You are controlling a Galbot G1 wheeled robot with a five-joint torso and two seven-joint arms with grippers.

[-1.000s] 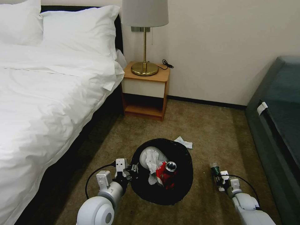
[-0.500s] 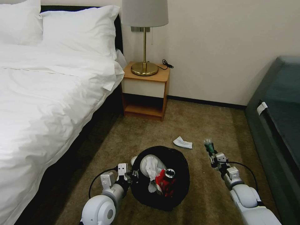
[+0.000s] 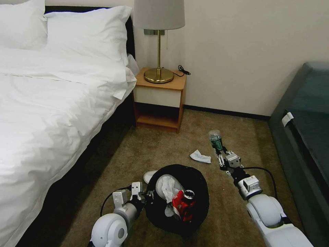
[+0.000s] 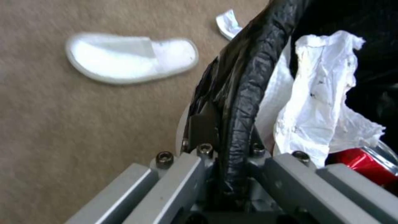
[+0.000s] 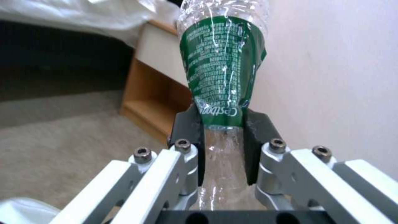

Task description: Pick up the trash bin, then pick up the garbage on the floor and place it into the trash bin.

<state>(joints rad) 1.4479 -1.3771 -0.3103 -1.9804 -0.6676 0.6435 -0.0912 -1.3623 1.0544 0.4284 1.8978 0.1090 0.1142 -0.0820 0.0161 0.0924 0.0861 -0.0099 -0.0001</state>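
Slipper [image 3: 149,176] mostly hidden behind trash bin [image 3: 200,192], bottle [image 5: 224,62] top cut off in right wrist view

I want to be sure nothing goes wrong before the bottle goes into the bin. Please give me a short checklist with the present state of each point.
1. Right gripper shut on the bottle: ok, a finger presses each side.
2. Left gripper shut on the bin rim: ok, the rim sits between its fingers.
3. Bottle over the bin opening: not ok, it is held up off to the right, beyond the bin.
4. Room in the bin: ok, the can and tissue leave part of it free.
5. Floor litter left: not ok, a tissue piece and a slipper lie on the carpet.
6. Bin clear of the floor: cannot tell.
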